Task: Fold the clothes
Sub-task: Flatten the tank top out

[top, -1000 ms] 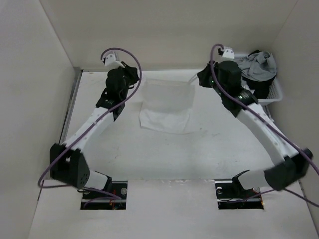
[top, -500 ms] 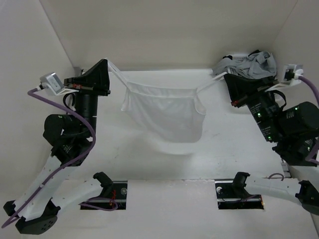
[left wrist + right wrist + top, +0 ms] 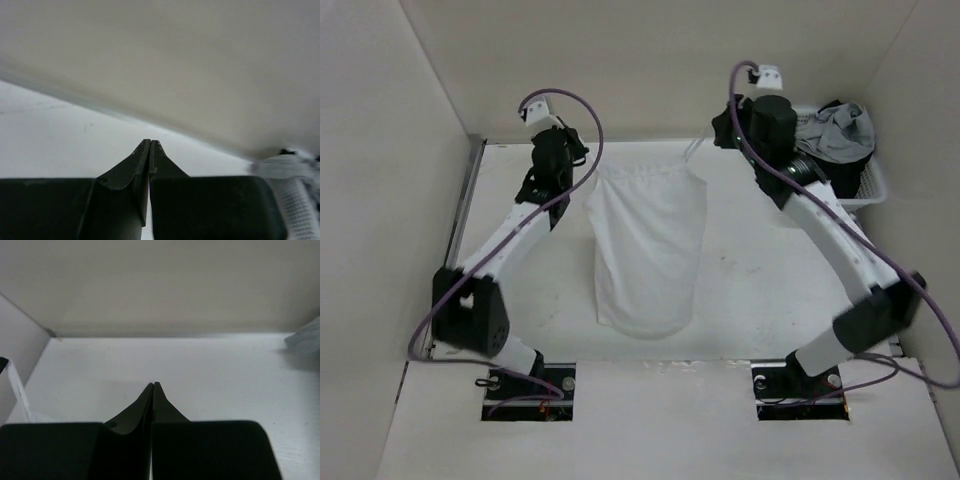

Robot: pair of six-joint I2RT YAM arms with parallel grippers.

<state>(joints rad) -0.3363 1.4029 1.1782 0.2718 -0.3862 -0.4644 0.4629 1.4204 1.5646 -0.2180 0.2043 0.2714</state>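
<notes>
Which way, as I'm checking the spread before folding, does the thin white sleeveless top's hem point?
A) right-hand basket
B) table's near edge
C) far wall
B: the thin white sleeveless top hangs lengthwise over the table, straps far, hem at the near side.

1. Basket (image 3: 292, 192): blurred, cut off by rt edge, left wrist view.
2. Gray heap (image 3: 306, 337): blurred, cropped at rt edge, right wrist view.
3. Top (image 3: 645, 250): left strap too thin to be made out overhead.
</notes>
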